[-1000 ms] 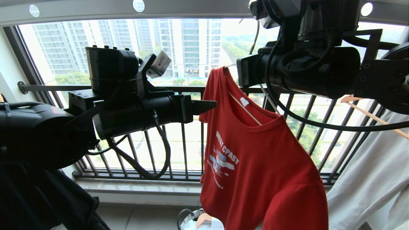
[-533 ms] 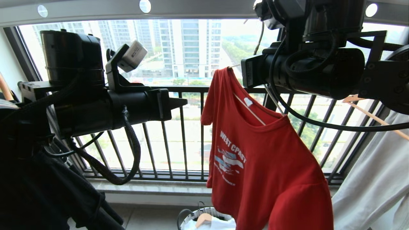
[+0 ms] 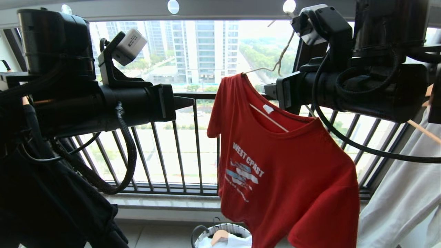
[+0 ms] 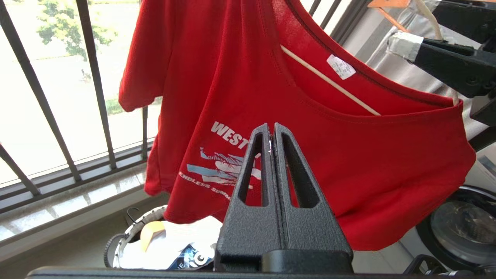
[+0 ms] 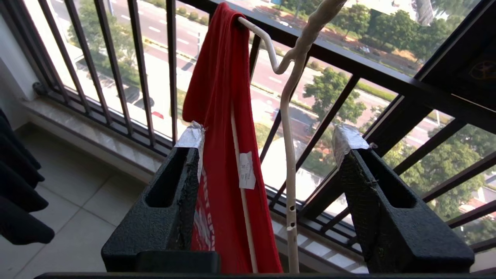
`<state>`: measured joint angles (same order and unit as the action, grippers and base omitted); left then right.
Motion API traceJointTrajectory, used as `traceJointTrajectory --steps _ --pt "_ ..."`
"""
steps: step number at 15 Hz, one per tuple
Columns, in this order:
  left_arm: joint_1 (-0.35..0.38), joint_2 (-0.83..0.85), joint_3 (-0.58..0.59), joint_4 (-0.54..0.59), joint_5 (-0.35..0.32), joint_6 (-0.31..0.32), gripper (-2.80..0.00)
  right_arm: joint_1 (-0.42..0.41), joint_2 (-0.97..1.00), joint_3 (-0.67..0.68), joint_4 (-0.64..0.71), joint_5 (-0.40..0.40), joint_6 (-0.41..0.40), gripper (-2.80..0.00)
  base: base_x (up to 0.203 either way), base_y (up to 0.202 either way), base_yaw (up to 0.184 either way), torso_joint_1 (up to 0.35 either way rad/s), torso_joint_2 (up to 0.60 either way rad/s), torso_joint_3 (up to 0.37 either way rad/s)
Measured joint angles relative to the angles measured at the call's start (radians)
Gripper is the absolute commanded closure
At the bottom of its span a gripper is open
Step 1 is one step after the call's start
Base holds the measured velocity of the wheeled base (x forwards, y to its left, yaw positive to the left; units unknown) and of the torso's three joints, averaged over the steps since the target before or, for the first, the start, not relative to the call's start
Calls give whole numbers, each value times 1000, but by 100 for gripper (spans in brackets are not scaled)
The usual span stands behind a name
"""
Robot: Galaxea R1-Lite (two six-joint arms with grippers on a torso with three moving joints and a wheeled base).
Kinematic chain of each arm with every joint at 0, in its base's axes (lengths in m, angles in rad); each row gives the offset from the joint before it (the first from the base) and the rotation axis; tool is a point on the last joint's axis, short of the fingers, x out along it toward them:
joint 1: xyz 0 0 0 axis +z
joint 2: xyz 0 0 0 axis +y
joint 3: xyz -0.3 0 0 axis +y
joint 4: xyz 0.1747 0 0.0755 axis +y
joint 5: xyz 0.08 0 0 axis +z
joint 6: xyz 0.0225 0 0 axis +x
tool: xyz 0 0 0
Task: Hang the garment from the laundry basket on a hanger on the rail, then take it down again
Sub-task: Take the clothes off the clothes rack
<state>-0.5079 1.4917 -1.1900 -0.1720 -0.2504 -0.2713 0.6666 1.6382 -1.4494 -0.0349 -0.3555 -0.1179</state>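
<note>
A: What changed?

B: The right gripper [image 5: 267, 155] has sprung apart, freeing the hanger [image 3: 272, 67]; the left gripper [image 4: 271, 133] is pressed together, empty.

A: So the garment [image 3: 279, 172]?

B: Centre frame, hanging from the rail [image 3: 224, 10] (hook presumably seated), above the laundry basket [image 3: 220, 229].

The head camera sits behind both arms and looks forward, slightly downward, at the window railing [image 3: 193, 144], with the rail [image 3: 213, 10] at twelve o'clock and the laundry basket [image 3: 222, 229] at six. The left wrist camera looks along its closed fingers, close to the garment [image 4: 310, 155], angled down so the basket [image 4: 128, 240] shows at seven o'clock. The right wrist camera looks between its spread fingers, very near the hanger [image 5: 288, 155], toward the railing [image 5: 139, 73]. All three views share the garment [image 3: 286, 172] [image 5: 224, 116] and railing [image 4: 93, 81].
</note>
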Motion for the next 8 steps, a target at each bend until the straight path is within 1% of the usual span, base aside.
traceJointTrajectory --steps 1,4,6,7,8 --pt "-1 -2 -1 7 0 0 0 0 -50 49 0 0 0 -280 0 0 0 0 0 0" --pt "-12 -7 -12 74 -6 0 0 1 -233 198 2 1 -4 -280 0 0 0 0 0 0" --pt "-17 -25 -8 92 -9 0 0 1 -375 299 3 3 -12 -280 0 0 0 0 0 0" --pt "-19 -38 6 102 -12 0 0 0 -447 348 6 3 -20 0 0 0 0 0 0 0" --pt "-27 -46 15 107 -22 -4 0 -3 -523 393 12 7 -26 0 0 0 0 0 0 0"
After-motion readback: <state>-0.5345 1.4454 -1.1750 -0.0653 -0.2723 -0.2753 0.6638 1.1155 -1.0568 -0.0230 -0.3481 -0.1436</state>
